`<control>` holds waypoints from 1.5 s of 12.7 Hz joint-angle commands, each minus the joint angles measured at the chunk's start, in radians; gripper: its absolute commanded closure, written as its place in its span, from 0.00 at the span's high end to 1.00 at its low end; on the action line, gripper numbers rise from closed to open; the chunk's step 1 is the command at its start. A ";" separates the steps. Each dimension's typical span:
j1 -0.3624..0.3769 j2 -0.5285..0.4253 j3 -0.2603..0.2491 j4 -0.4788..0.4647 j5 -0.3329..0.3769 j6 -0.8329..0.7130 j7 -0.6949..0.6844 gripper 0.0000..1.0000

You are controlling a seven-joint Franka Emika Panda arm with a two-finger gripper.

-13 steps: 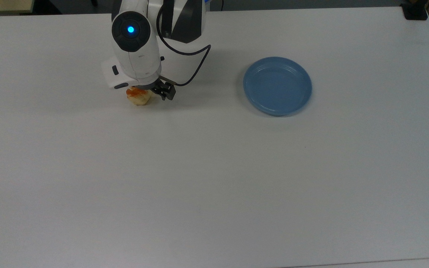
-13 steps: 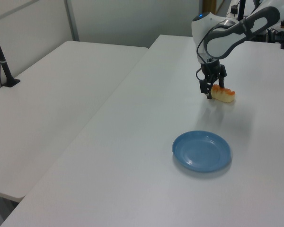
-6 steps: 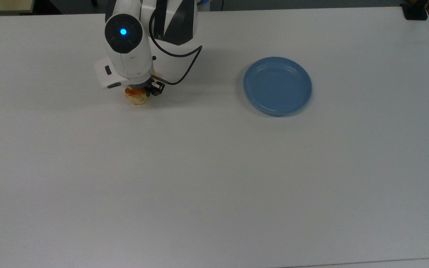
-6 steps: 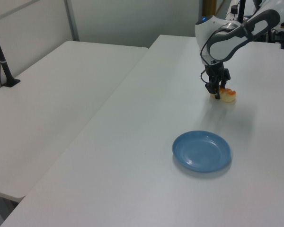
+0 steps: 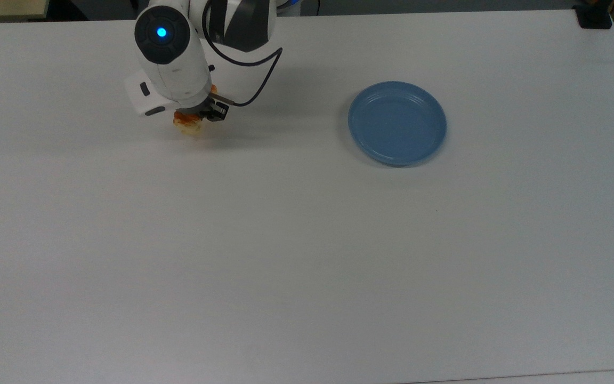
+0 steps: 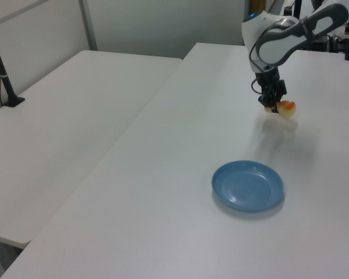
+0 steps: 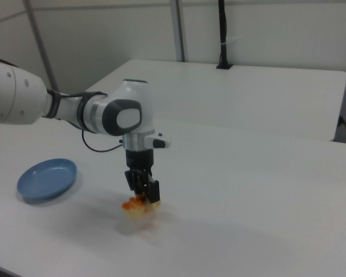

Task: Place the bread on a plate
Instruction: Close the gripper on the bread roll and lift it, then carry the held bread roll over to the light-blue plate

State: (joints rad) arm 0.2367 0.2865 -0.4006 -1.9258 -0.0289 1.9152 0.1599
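A Franka Panda arm [image 7: 23,104] held a small glazed bread loaf [image 7: 136,208] off a white table [image 5: 307,240], the gripper [image 7: 143,194] with its two black fingers clamped on the loaf's orange-brown top. In the right view the pale-yellow bread hung just above the tabletop, its soft shadow spread on the surface beneath it. In the left view the loaf [image 6: 284,110] tilted in the gripper [image 6: 272,104], clear of the table. The round blue plate [image 5: 397,122] with its ringed rim lay well apart from the bread [image 5: 188,124], toward the top view's right, and sat bare on the white surface. In the left view the plate [image 6: 248,185] lay nearer the camera than the arm. A black cable [image 5: 256,80] looped from the wrist back toward the arm's base.
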 commanded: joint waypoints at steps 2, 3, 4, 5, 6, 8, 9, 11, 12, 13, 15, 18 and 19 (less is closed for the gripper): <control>0.016 -0.066 -0.040 0.164 0.026 -0.189 -0.022 0.13; 0.019 -0.066 -0.041 0.219 0.073 -0.217 -0.017 0.13; 0.026 -0.067 -0.041 0.264 0.110 -0.241 -0.011 0.13; 0.045 -0.070 -0.040 0.299 0.151 -0.264 0.009 0.14; 0.068 -0.072 -0.040 0.318 0.184 -0.271 0.030 0.14; 0.117 -0.070 -0.034 0.326 0.234 -0.266 0.090 0.16; 0.144 -0.070 -0.029 0.326 0.251 -0.265 0.113 0.16; 0.216 -0.067 -0.026 0.326 0.290 -0.259 0.160 0.18; 0.266 -0.063 -0.026 0.329 0.294 -0.249 0.193 0.18; 0.297 -0.061 -0.026 0.330 0.294 -0.233 0.211 0.18; 0.363 -0.050 -0.024 0.329 0.296 -0.193 0.263 0.18; 0.458 0.003 -0.024 0.329 0.297 -0.144 0.337 0.21; 0.479 0.020 -0.024 0.327 0.297 -0.130 0.351 0.21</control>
State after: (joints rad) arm 0.6495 0.2520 -0.4120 -1.6076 0.2521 1.7374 0.4570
